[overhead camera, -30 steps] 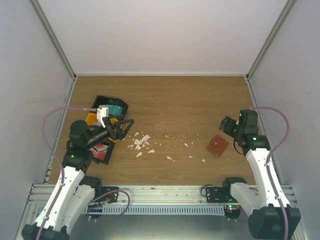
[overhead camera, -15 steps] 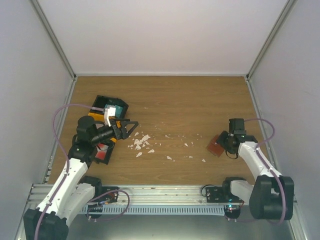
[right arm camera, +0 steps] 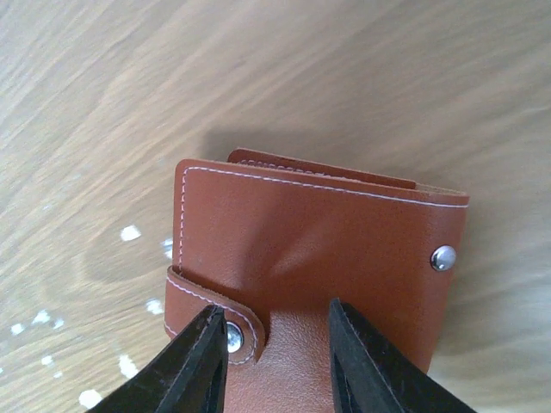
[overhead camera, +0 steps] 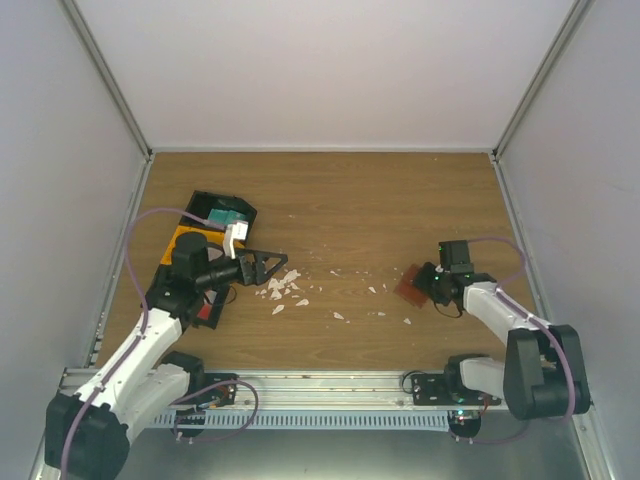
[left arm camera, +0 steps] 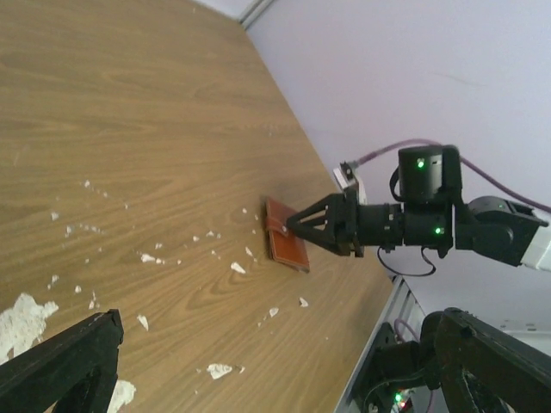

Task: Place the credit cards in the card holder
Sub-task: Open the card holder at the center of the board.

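Now that the right tool [overhead camera: 424, 281] has dropped onto the card holder [overhead camera: 406, 284] and drawn in from wide open to half-closed, we see its tips on the leather beside the snap strap [right arm camera: 194, 292], though we cannot tell whether it truly grips. The holder has slid toward the tray [overhead camera: 182, 240], yet lies well apart from it, beyond the white scraps [overhead camera: 280, 285]. The left tool [overhead camera: 268, 266], wide open and empty, still hovers at the edge of the tray, where the credit cards [overhead camera: 230, 215] wait; we judge that loading has not begun.
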### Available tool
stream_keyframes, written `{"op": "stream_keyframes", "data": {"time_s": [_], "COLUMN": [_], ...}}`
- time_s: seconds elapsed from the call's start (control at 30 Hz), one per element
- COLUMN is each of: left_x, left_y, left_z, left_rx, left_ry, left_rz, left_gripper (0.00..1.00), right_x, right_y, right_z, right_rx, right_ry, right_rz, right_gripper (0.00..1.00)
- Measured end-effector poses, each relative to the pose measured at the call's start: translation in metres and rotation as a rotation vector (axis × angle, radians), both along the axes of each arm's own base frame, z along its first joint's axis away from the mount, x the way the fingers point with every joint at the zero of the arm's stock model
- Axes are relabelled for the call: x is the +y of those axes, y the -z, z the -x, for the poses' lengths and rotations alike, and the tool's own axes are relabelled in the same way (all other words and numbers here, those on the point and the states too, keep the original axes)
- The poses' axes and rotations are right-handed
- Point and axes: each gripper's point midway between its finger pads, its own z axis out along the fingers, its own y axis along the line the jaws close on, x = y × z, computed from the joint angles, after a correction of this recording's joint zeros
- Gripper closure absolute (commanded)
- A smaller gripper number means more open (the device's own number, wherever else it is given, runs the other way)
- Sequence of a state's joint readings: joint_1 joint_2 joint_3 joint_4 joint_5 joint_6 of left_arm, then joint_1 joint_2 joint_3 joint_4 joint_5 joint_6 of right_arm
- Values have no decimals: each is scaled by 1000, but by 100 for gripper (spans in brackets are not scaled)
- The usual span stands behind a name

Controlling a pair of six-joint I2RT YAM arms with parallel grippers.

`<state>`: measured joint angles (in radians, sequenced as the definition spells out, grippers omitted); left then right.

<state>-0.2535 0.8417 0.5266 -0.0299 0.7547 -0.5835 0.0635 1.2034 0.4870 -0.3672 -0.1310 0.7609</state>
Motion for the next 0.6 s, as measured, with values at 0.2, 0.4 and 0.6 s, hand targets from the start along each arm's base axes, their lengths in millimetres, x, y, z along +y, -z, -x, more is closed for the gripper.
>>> {"op": "stream_keyframes", "data": {"time_s": [0.2, 0.4, 0.6], "left_x": [-18, -48, -87], "left_y": [35, 74, 115], "left_z": [5, 13, 12], "left_rx": [99, 204, 305], "left_ry": [39, 111, 166], "left_rz": [-43, -110, -221], "left_gripper": [2, 5, 29], "right_x": [58, 94, 72], "right_y": [-1, -10, -24], "right_z": [-11, -17, -21], "right_rx": [-54, -79, -115], "right_ry": [-119, -221, -177], "right_rz": [-97, -126, -3], "right_gripper": [64, 48, 49]}}
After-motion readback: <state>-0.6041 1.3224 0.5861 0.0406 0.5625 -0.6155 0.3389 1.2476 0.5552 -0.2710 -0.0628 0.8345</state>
